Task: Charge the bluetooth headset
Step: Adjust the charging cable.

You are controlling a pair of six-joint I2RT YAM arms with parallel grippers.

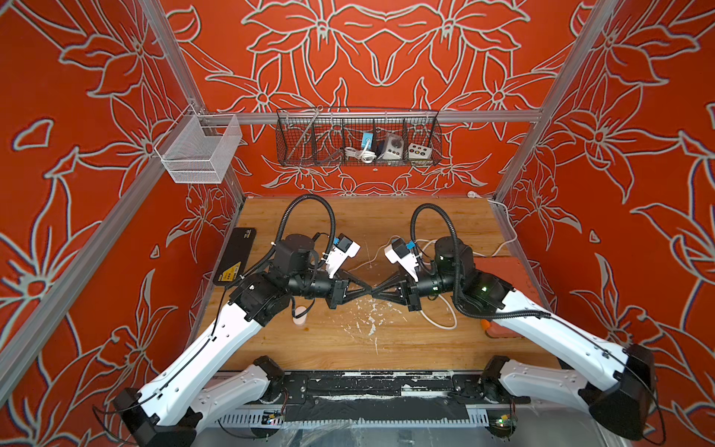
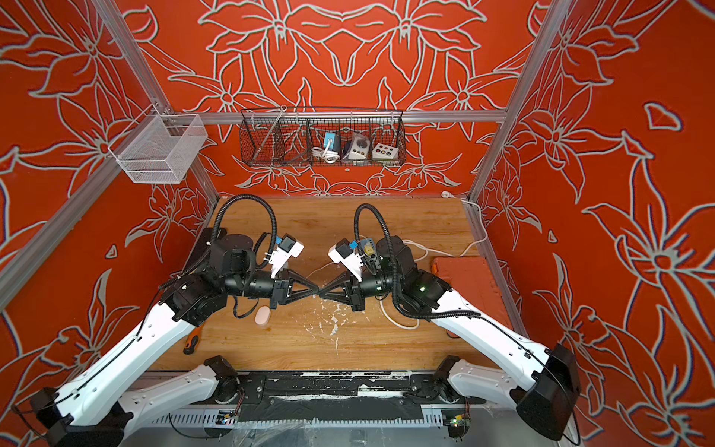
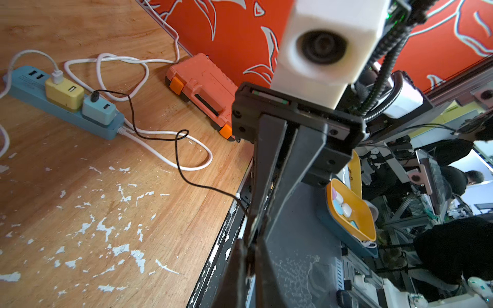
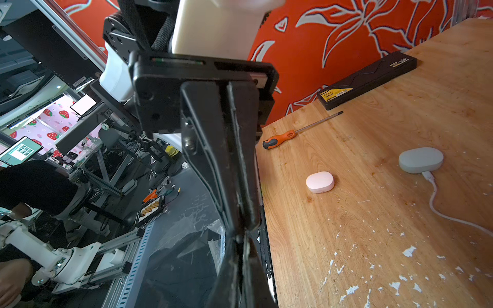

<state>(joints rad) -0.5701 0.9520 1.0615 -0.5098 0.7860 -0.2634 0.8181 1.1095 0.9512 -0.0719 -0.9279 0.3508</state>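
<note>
Left hand [image 1: 365, 291], right hand [image 1: 381, 294] closed tip-to-tip; pink case [image 4: 319, 182], screwdriver [image 4: 282, 137] near

Two earbud cases [image 4: 319, 182] [image 4: 421, 160], one screwdriver [image 4: 288, 134], one power strip [image 3: 29, 88], two wire baskets [image 1: 193, 154] [image 1: 301, 143].

So the walls [image 1: 387, 58] are glowing red-orange with pale grey flower outlines, and the wood-grain worktop [image 1: 348, 340] is wearing white flecks. The power strip [image 3: 26, 88] is looking dusty blue, carrying a yellow adapter [image 3: 64, 92] and a pale blue adapter [image 3: 98, 112]. The toolbox [image 3: 202, 85] is going full orange, and the earbud case [image 4: 319, 182] is showing soft pink.
</note>
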